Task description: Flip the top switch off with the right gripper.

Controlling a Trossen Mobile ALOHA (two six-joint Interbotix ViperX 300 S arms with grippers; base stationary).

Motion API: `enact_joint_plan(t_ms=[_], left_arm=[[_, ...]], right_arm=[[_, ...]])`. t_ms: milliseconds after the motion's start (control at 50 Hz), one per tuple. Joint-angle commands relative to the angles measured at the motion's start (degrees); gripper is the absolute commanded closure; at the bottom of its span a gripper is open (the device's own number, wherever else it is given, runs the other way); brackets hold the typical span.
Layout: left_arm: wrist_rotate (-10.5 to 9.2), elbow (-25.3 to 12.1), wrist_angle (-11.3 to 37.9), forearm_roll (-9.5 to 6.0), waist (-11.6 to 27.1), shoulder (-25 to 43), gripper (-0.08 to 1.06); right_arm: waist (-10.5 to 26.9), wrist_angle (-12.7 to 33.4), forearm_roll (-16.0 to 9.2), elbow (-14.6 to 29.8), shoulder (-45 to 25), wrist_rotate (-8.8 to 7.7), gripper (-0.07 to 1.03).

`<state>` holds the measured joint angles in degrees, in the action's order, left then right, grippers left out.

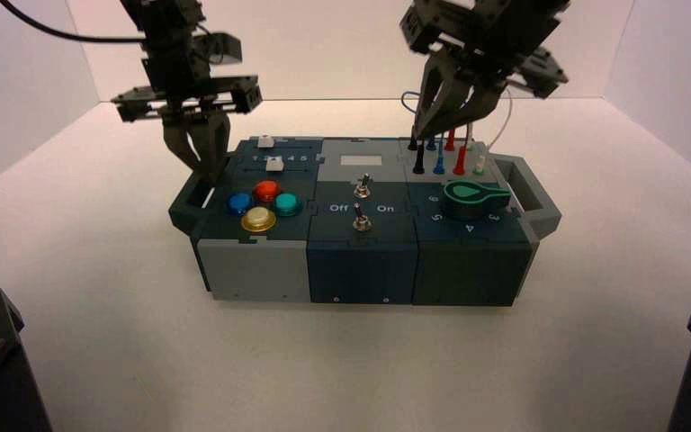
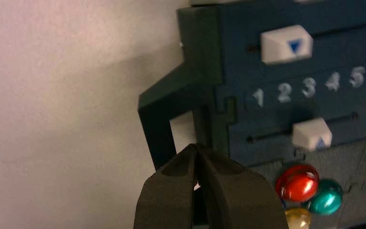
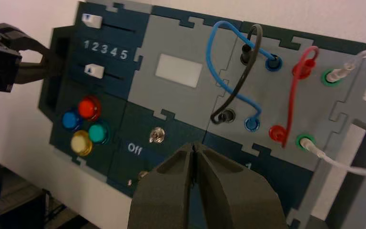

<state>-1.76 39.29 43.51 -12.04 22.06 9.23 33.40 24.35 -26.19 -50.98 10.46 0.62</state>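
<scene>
The top switch [image 1: 361, 186] is the farther of two small toggles in the box's middle panel, between the "Off" and "On" lettering. It also shows in the right wrist view [image 3: 157, 135], just beyond my fingertips and toward "Off". The lower switch [image 1: 358, 219] stands nearer the front. My right gripper [image 1: 427, 130] is shut and empty, hanging above the wire jacks at the box's back right, behind and to the right of the top switch; its tips show in the right wrist view [image 3: 193, 145]. My left gripper [image 1: 207, 171] is shut and empty at the box's left handle [image 2: 162, 124].
Red, blue, teal and yellow buttons [image 1: 265, 203] sit at the box's front left, with two white sliders [image 1: 274, 162] behind them. A green knob [image 1: 472, 196] is at the front right. Blue, black, red and white wires [image 3: 233, 71] loop over the back right panel.
</scene>
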Motion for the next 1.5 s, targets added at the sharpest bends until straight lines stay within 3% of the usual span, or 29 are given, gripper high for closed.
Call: enact_joint_plan(t_ms=[20,320,680,1500], left_arm=[[0.18,-1.85,-0.79,-0.18,1.67,0.97,1.01],[0.18,-3.08,-0.88,-0.18,2.02,2.64,1.01],[0.26,-2.99,-0.88,-0.26,2.20,2.90,1.01],[0.44,-2.55,-1.67,-0.26,2.90,3.16,1.01]], right_arm=[[0.53,-0.44,-1.14,2.20,-1.05,0.18,0.99],[3.25,-0.53,-5.80,2.02,-2.72,0.18,0.99],[3.43,-1.41,-9.67,0.00,-3.69,0.97,0.99],[3.43,-1.58,-11.43,2.29,-8.96,1.23,0.99]])
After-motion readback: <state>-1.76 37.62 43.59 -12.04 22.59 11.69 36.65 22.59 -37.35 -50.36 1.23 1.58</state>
